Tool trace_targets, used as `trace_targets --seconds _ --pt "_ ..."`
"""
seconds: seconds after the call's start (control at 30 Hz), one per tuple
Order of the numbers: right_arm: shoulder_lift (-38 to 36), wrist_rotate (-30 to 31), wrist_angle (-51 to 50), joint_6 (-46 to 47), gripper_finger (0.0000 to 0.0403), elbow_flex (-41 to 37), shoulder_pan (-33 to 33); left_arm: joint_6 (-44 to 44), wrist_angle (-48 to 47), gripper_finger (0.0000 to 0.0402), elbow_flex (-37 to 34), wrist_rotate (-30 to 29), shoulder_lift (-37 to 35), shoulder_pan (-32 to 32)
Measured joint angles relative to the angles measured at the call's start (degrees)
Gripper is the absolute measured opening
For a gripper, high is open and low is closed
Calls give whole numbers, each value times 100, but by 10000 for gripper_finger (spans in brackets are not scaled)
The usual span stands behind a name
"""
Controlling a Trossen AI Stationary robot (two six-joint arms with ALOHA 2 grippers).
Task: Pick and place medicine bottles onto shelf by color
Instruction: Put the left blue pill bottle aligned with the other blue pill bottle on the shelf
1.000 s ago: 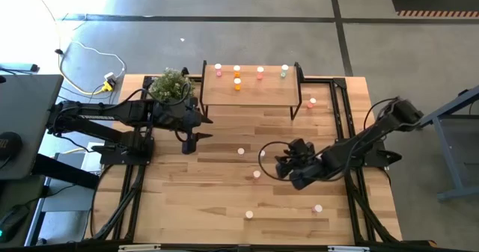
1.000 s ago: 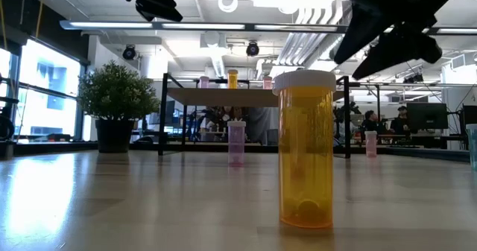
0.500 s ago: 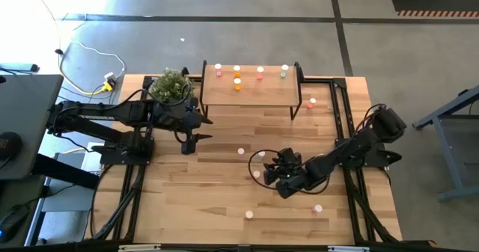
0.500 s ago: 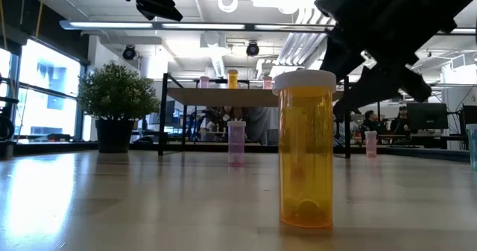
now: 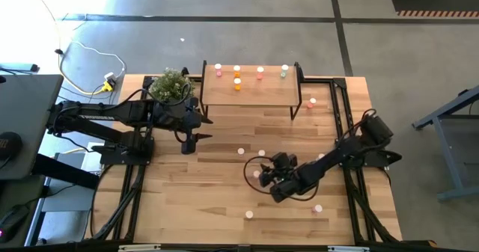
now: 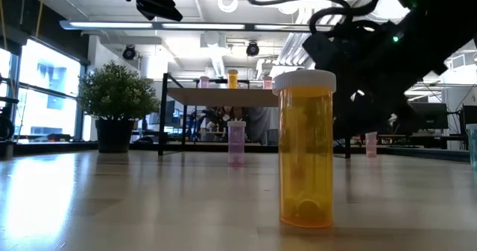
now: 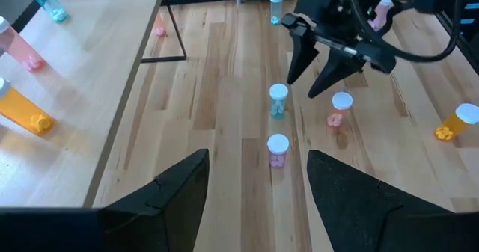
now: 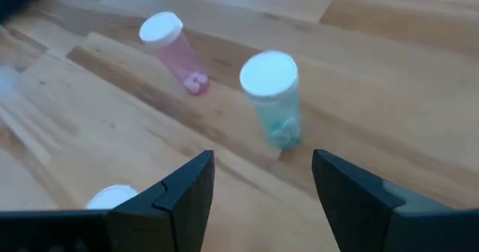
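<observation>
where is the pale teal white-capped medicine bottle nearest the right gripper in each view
High view: the pale teal white-capped medicine bottle stands mid-table.
Low view: not visible.
Left wrist view: picture centre.
Right wrist view: centre, upright.
Shared landmark: the pink white-capped bottle beside it, also in the left wrist view.

R claw (image 5: 263, 179) open, arm low mid-table; L claw (image 5: 187, 146) open, arm parked at left.
</observation>
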Motion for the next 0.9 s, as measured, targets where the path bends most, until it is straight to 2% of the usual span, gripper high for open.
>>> trace_targets --seconds 0.37,0.9 --pt "236 800 280 -476 218 0 -48 0 -21 218 0 1 0 0" --pt "236 523 572 -1064 218 2 -522 0 -111 218 0 2 0 0"
